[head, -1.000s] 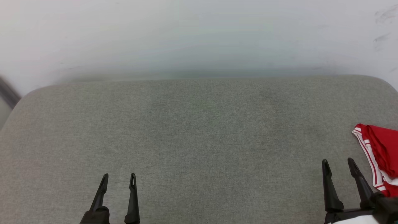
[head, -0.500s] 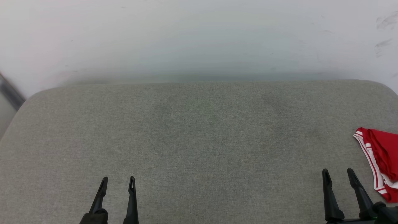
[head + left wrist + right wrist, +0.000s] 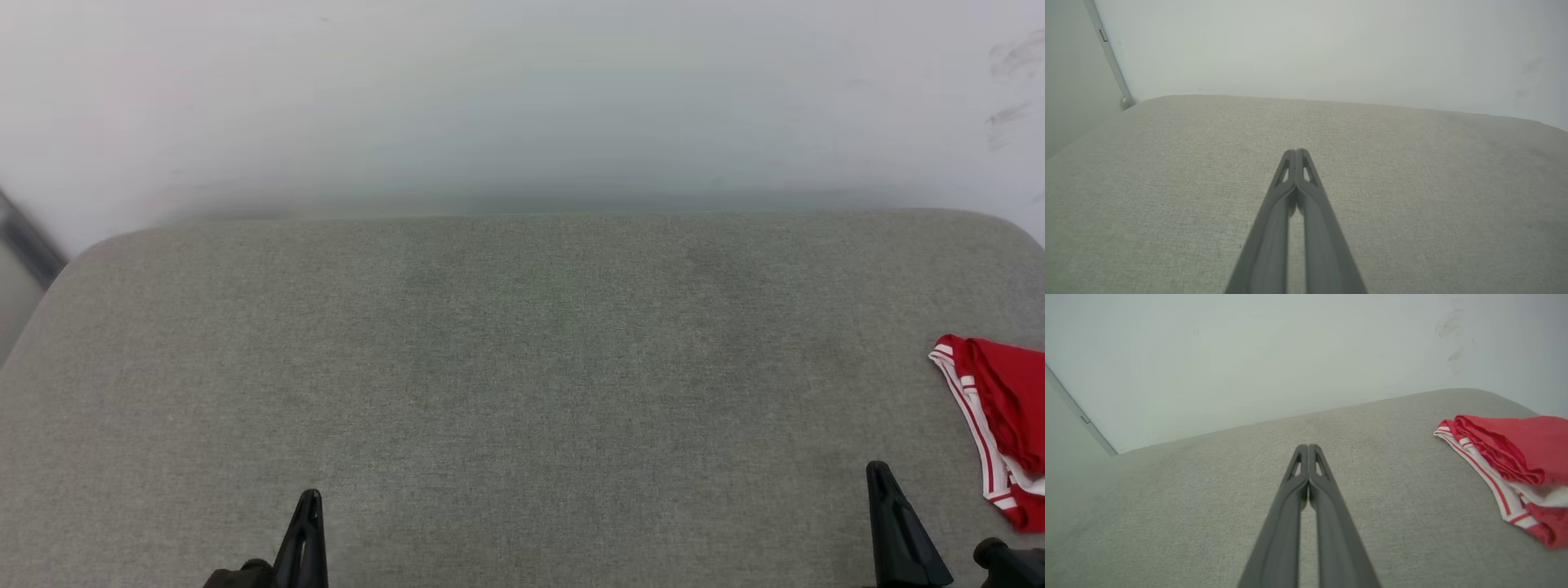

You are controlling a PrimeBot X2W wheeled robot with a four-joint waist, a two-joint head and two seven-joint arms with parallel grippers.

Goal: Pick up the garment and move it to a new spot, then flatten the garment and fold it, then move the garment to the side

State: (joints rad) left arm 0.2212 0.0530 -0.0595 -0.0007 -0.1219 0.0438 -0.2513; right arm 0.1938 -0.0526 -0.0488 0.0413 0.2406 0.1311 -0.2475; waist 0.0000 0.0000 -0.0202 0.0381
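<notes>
One red jersey (image 3: pixel 1002 400) lies bunched at the right edge of the grey cushion (image 3: pixel 522 367), near the right claw (image 3: pixel 882 483). It looks light, soft and floppy, so the striped hem seems the best place to pinch. There are two claws; the right claw and the left claw (image 3: pixel 310 502) are both pressed together, holding nothing.

**A:** How much of the garment (image 3: pixel 1000 408) can you see?

**B:** One bunched end. The rest runs off the right edge in both the head view and the right wrist view.

**A:** And the grippers, from the head?

**B:** The bottom edge cuts the left gripper (image 3: pixel 309 500) and the right gripper (image 3: pixel 880 475) down to dark tips. A dark knob (image 3: pixel 1008 562) in the corner is perhaps part of the right arm.

**A:** The wall?

**B:** There are grey smudges (image 3: pixel 1008 82) at the upper right, too faint to make out, and a blurred dark strip (image 3: pixel 24 241) at the left edge.
</notes>
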